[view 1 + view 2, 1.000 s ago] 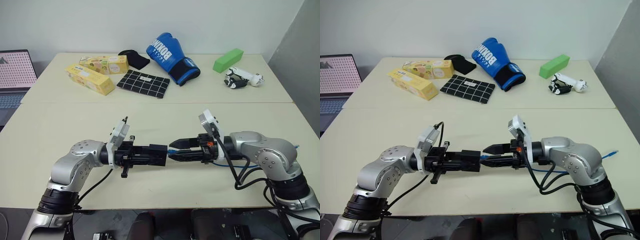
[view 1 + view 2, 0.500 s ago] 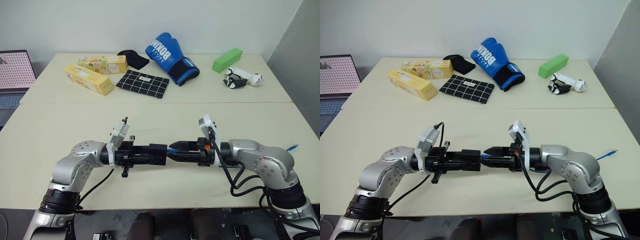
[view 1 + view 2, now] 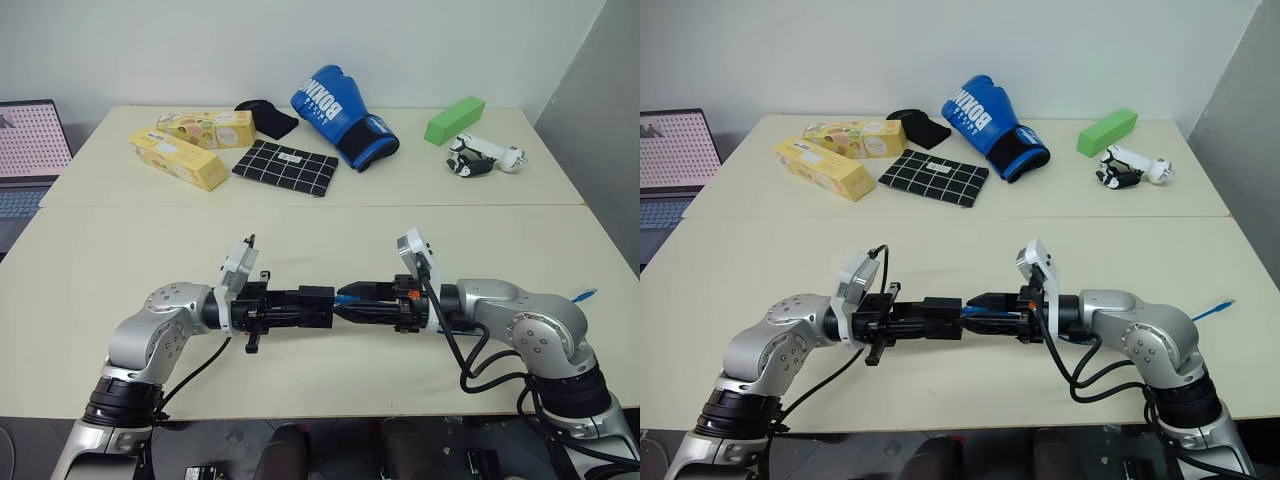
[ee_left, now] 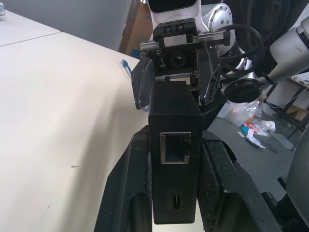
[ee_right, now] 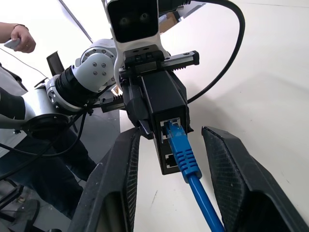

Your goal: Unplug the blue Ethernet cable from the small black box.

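Note:
The small black box (image 3: 316,305) hangs above the near table, and my left gripper (image 4: 175,140) is shut on its sides. The blue Ethernet cable (image 5: 189,166) is plugged into a port on the box's face (image 5: 161,104) that looks toward my right arm. My right gripper (image 3: 345,300) stands open, one finger (image 5: 118,183) on each side of the plug, touching neither plug nor cord. The cable runs back under the right arm, and its far tip (image 3: 584,295) lies at the table's right edge. An empty port (image 4: 175,147) shows on the box's side toward my left arm.
On the far table lie two yellow cartons (image 3: 180,160), a black gridded cloth (image 3: 285,167), a black fabric lump (image 3: 268,115), a blue boxing glove (image 3: 340,115), a green block (image 3: 455,120) and a white gadget (image 3: 483,158). A laptop (image 3: 30,140) stands left. A person's hand (image 5: 20,37) shows behind.
My right arm has sunk at the elbow and its gripper has turned more level, in line with the box. The left gripper and box have kept still.

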You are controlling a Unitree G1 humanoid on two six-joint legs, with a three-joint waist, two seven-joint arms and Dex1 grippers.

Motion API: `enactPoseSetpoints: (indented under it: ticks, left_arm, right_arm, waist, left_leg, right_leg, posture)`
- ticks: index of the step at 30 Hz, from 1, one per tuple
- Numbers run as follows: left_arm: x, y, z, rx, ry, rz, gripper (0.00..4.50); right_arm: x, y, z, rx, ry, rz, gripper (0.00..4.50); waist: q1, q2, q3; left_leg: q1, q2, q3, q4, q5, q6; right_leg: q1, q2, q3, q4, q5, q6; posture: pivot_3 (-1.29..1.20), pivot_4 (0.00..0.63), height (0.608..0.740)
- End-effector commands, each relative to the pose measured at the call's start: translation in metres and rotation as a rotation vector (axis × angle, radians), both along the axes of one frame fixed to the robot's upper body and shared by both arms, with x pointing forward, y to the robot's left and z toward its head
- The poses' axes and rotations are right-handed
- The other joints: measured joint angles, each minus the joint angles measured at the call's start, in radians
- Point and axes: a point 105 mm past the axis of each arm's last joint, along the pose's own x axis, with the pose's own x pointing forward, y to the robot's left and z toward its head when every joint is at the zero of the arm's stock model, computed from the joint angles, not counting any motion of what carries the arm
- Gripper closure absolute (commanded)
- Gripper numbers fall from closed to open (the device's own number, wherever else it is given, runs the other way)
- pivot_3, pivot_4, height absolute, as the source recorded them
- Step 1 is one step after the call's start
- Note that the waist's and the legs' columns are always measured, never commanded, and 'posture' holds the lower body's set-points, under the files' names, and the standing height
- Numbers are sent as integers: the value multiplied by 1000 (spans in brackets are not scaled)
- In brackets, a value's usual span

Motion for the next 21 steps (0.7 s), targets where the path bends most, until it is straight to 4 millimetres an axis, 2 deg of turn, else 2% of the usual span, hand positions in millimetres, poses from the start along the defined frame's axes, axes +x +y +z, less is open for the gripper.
enactPoseSetpoints:
  ticks: [1,2,6,9,13,21]
  left_arm:
    - [1,1,9,-14,-44,-3,3706]
    - [1,1,9,-14,-44,-3,3706]
    - [1,3,8,-12,-41,-3,3706]
    - [0,4,7,-10,-41,-4,3706]
    - [1,6,6,-9,-39,-3,3706]
    - [-1,1,12,-12,-46,-15,3706]
  right_arm:
    - [-4,2,10,18,-56,19,2363]
    - [-4,2,10,18,-56,19,2363]
    - [-3,2,10,16,-62,17,3075]
    - [-2,1,10,15,-65,19,3811]
    - [-3,0,11,15,-68,30,4454]
    - [-3,0,12,6,-67,54,4459]
  waist:
    - [0,0,0]
    - [0,0,0]
    - [0,0,0]
    - [0,0,0]
    - [0,0,0]
    - [0,0,0]
  left_leg:
    - [0,0,0,0,0,0]
    - [0,0,0,0,0,0]
    - [0,0,0,0,0,0]
    - [0,0,0,0,0,0]
    - [0,0,0,0,0,0]
    - [0,0,0,0,0,0]
  right_leg:
    - [0,0,0,0,0,0]
    - [0,0,0,0,0,0]
    - [0,0,0,0,0,0]
    - [0,0,0,0,0,0]
    - [0,0,0,0,0,0]
    - [0,0,0,0,0,0]
  posture:
    - [0,150,740]
    - [0,150,740]
    - [0,150,740]
    - [0,150,740]
    - [0,150,740]
    - [0,150,740]
